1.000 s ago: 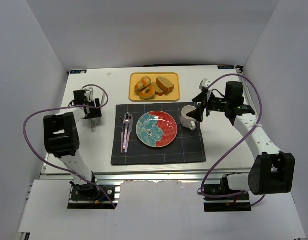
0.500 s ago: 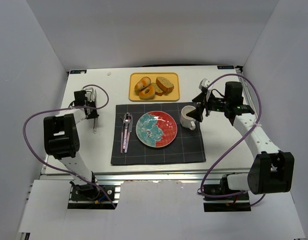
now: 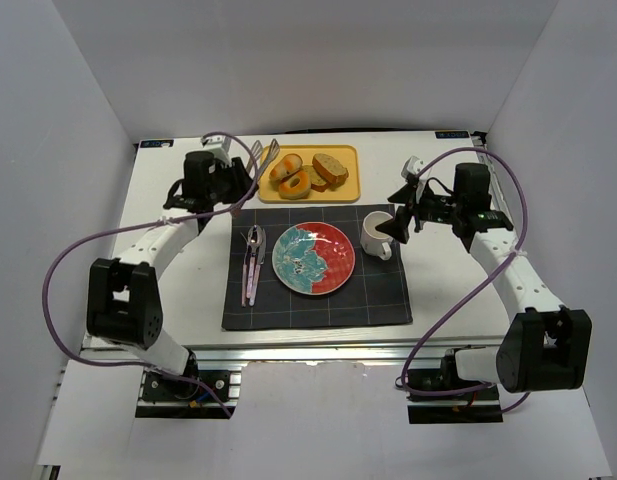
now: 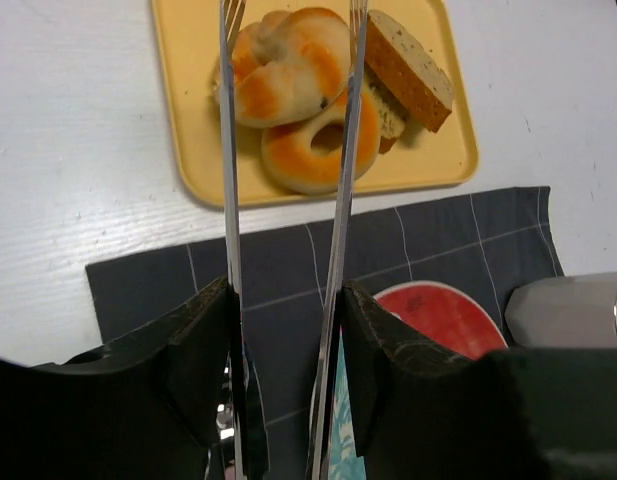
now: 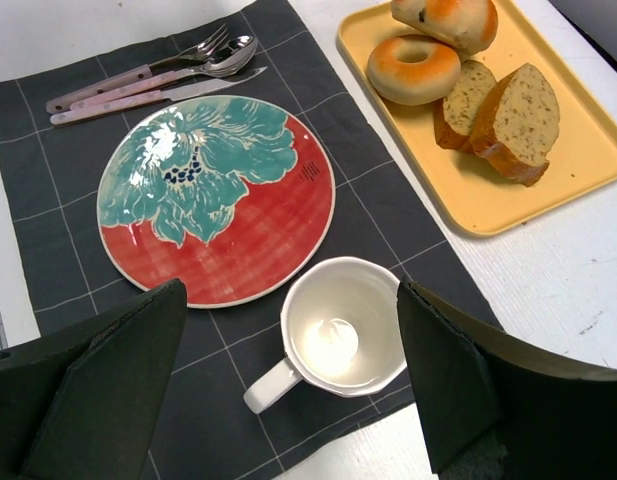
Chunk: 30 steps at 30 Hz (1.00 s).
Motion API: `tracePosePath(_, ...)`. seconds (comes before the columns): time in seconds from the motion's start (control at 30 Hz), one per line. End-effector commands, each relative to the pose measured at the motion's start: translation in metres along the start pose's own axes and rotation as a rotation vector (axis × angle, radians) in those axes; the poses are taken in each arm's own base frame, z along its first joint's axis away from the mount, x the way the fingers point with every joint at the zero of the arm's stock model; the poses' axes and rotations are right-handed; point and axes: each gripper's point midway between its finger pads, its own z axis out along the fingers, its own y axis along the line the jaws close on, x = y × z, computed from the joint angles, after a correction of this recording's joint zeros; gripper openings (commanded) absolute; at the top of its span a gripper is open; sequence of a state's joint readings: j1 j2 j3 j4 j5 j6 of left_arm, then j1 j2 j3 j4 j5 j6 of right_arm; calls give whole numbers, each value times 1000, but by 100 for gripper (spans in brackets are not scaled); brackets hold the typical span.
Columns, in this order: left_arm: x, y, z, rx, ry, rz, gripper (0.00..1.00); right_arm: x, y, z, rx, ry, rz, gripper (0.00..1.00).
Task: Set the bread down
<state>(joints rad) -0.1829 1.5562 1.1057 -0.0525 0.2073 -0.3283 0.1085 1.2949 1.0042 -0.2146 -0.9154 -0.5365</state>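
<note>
We see the bread [image 4: 288, 70] lying at the far left end of the yellow tray [image 4: 188, 100], which sits on the white worktop [image 3: 198, 270] just beyond the dark placemat [image 3: 318, 305]. It is a glossy, golden-brown knotted roll with lumpy lobes, paler cream in the folds and deeper orange on the crowns. Its near side touches a smooth ring-shaped roll [image 4: 308, 155], and two seeded slices [image 4: 408, 70] lean just to the right of both.

The left gripper [image 4: 288, 300] pinches a pair of metal tongs [image 4: 343, 200], one arm against the inside of each finger. The tongs reach far toward the tray, and their forked tips are in the air to the left of the bread, not yet around it. The tips do not touch it yet.

The right gripper [image 5: 288, 290] hangs spread wide above the white mug [image 5: 343, 325], holding nothing. The mug stands on the right part of the placemat, just right of the red and teal plate [image 3: 313, 258]. Cutlery [image 3: 253, 262] lies on the placemat to the left of the plate.
</note>
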Motion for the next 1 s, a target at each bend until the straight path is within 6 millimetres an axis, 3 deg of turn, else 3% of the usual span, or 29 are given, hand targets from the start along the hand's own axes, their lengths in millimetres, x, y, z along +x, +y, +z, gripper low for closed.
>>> tracePosePath(0.0, -16, -19, 12, 40, 5, 1, 56, -14, 0, -8, 15, -27, -54, 89)
tracePosePath(0.03, -27, -24, 20, 53, 0, 34, 57, -14, 0, -9, 15, -28, -55, 89)
tracePosePath(0.1, -29, -34, 25, 64, 24, 59, 57, -14, -1, -10, 18, -29, -55, 89)
tracePosePath(0.13, -42, -41, 26, 76, 3, 86, 57, -14, -1, -10, 19, -30, -55, 89)
tracePosePath(0.23, -41, -50, 37, 80, 24, 128, 59, -13, -1, -12, 23, -32, -53, 89)
tracePosePath(0.3, -29, -49, 49, 70, 71, 153, 60, -11, -1, -12, 22, -33, -49, 90)
tracePosePath(0.37, -33, -55, 56, 80, 73, 169, 60, -11, -1, -12, 21, -35, -47, 89)
tracePosePath(0.5, -23, -53, 68, 65, 118, 195, 61, -11, -2, -13, 24, -37, -46, 89)
tracePosePath(0.97, -13, -38, 69, -5, 171, 244, 61, -9, -4, -13, 20, -45, -29, 89)
